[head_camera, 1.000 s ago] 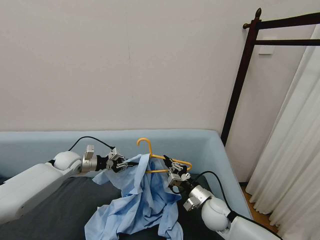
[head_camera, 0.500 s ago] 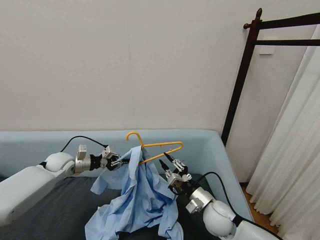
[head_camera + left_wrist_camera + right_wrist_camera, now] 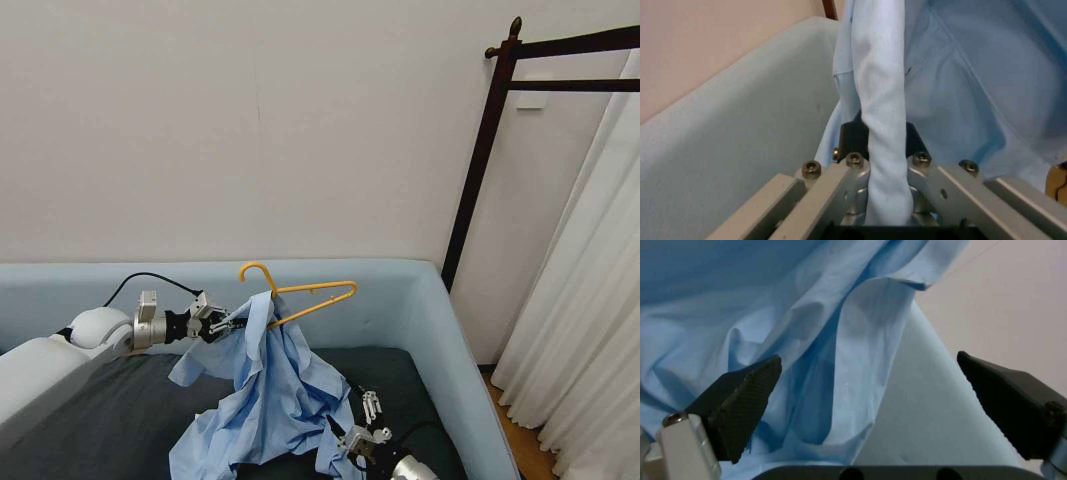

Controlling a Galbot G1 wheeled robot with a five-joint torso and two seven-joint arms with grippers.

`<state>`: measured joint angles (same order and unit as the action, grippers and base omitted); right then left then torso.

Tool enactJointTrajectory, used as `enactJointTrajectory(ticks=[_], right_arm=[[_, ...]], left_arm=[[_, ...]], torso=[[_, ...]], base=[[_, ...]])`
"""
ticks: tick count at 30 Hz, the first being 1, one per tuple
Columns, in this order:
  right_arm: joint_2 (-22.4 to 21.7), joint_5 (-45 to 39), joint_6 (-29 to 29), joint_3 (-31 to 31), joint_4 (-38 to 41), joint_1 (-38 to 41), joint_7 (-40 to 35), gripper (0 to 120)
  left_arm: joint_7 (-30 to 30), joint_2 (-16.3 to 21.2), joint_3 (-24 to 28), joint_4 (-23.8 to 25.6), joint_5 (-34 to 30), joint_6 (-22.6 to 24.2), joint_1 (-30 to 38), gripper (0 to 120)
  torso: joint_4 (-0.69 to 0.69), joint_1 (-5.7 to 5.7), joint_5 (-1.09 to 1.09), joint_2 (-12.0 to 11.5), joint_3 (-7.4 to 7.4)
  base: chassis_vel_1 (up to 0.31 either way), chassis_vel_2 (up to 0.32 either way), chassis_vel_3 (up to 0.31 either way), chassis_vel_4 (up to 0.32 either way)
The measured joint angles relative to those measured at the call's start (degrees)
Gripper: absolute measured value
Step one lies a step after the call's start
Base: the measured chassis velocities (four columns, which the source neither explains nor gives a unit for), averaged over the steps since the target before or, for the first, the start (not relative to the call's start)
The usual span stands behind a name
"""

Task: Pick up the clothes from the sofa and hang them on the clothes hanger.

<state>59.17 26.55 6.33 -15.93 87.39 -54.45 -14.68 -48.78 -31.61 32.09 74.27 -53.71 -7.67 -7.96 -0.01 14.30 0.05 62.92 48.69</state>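
Shirt [image 3: 282, 398] in outstretched left claw [image 3: 228, 322]

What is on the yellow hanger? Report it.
A blue shirt drapes over the left end of the yellow hanger, pinched by the left gripper. Cloth hides that end.

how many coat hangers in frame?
1. The yellow hanger is lifted above the sofa, with the blue shirt draped over its left end beside the left gripper. Another could be hidden under the shirt.
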Motion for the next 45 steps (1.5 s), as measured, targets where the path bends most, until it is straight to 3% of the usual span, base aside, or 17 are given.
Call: enactJointTrajectory(ticks=[8, 20, 24, 28, 33, 45], right_arm=[[5.1, 4.8, -1.9, -2.7, -7.3, 4.7, -3.8, 100], [7.4, 5.7, -3.7, -5.0, -13.3, 9.6, -4.5, 100], [8.0, 6.1, -4.2, -5.9, -15.1, 10.3, -4.8, 95], [9.2, 6.5, -5.4, -6.1, -16.4, 10.9, -5.5, 86], [10.4, 6.8, -6.3, -6.3, -19.3, 12.4, -6.5, 66], [9.3, 5.4, -4.6, -7.2, -18.4, 13.0, -6.9, 24]], left_arm=[[0.2, 1.6, -2.2, 2.1, -0.2, 0.1, -2.7, 1], [0.2, 3.5, -4.6, 4.9, -0.2, 0.4, -6.2, 1], [0.2, 3.6, -5.4, 5.3, -0.2, 0.5, -7.2, 1], [0.1, 3.7, -5.8, 5.5, -0.2, 0.6, -7.7, 1], [0.0, 4.0, -6.2, 5.5, -0.2, 0.6, -8.5, 1], [-0.6, 4.7, -7.8, 4.8, 0.0, 0.3, -10.5, 1]], torso=[[0.0, 0.01, 0.0, 0.0, 0.0], [-0.01, 0.01, 0.0, 0.0, 0.01], [-0.01, 0.01, 0.0, 0.0, 0.0], [-0.01, 0.01, 0.0, 0.0, 0.0], [-0.01, 0.01, 0.01, 0.0, 0.01], [-0.01, 0.01, 0.0, 0.0, 0.0]], base=[[0.0, 0.0, 0.0, 0.0], [0.0, 0.0, 0.0, 0.0], [0.0, 0.0, 0.0, 0.0], [0.0, 0.0, 0.0, 0.0], [0.0, 0.0, 0.0, 0.0], [0.0, 0.0, 0.0, 0.0]])
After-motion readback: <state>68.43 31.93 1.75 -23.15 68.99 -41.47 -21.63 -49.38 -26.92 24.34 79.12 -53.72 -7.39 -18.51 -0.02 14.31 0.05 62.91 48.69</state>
